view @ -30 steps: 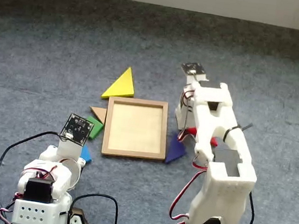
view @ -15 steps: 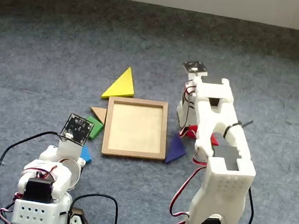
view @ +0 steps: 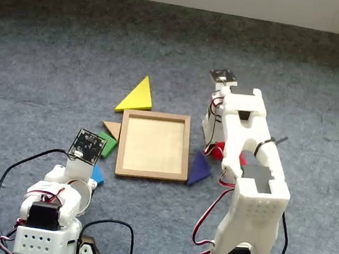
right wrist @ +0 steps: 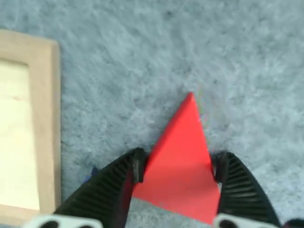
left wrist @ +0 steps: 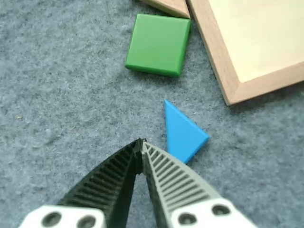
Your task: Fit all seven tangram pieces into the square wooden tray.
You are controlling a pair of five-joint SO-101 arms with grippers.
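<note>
While the wooden tray [view: 150,175] holds no piece, the right tool [right wrist: 176,161] pinches the red triangle [right wrist: 183,137] at the tray's 3 o'clock; the left tool [left wrist: 141,145] is pressed together.

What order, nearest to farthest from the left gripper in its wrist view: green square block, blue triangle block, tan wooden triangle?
1. Blue triangle block, right beside the left gripper.
2. Green square block, farther ahead.
3. Tan wooden triangle, beyond the square.
</note>
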